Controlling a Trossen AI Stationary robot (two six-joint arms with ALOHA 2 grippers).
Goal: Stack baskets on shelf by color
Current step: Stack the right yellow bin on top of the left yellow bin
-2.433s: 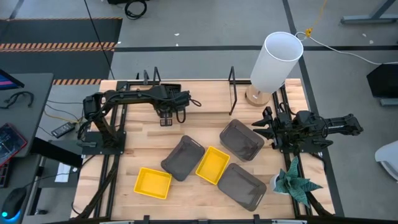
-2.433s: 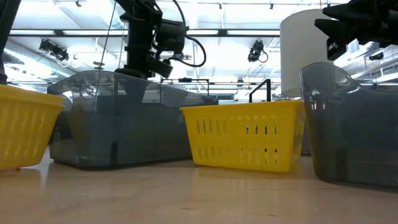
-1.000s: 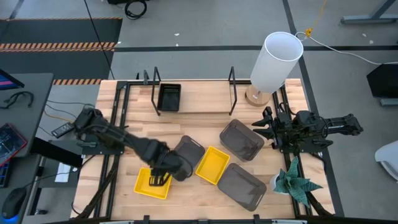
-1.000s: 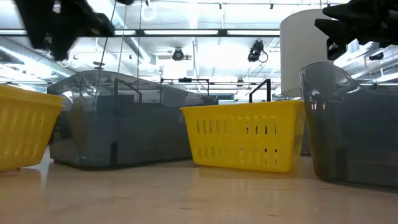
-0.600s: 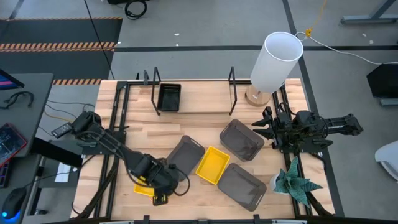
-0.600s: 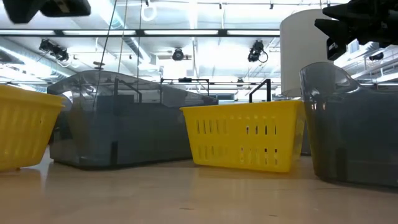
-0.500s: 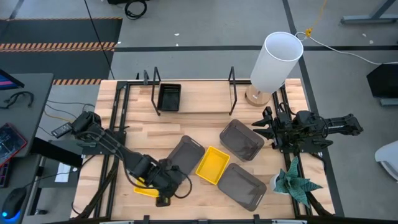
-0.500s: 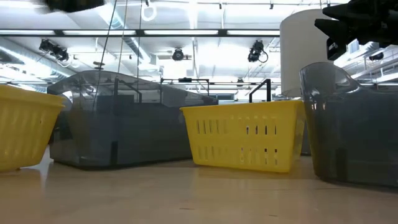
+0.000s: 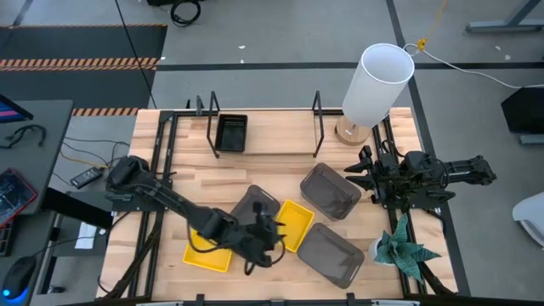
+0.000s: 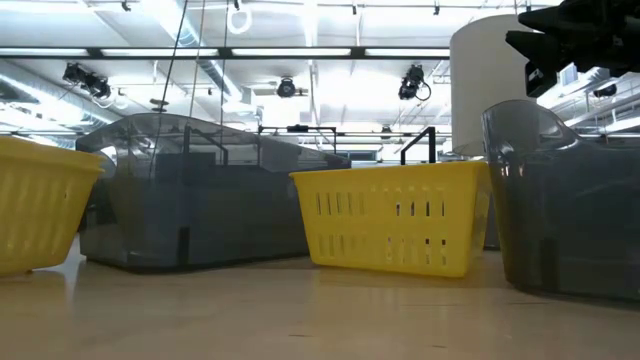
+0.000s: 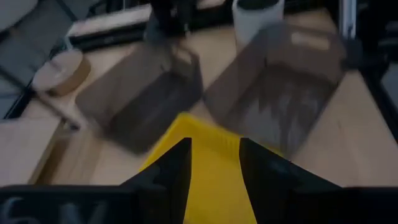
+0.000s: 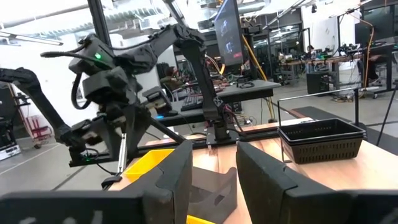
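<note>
My left gripper (image 9: 274,228) (image 11: 214,158) is open and hovers at the left edge of the middle yellow basket (image 9: 291,226) (image 11: 208,177) (image 10: 395,230), pointing toward the table's right. A second yellow basket (image 9: 206,252) (image 10: 35,215) sits on the table, partly under the left arm. Three grey baskets (image 9: 252,212) (image 9: 330,191) (image 9: 331,253) rest on the table around them. A black basket (image 9: 231,133) (image 12: 320,140) stands on the shelf (image 9: 272,136). My right gripper (image 9: 353,177) (image 12: 214,171) waits open at the table's right side beside a grey basket.
A white cylinder lamp (image 9: 376,83) (image 10: 490,80) stands at the far right corner on a wooden foot. A potted green plant (image 9: 404,251) sits near the right front corner. The shelf's black uprights (image 9: 319,115) rise at both ends, with bare plank to the right of the black basket.
My left arm swung from over the shelf's black basket toward the table's near edge, then right, and now points at the middle yellow basket. No basket has moved.
</note>
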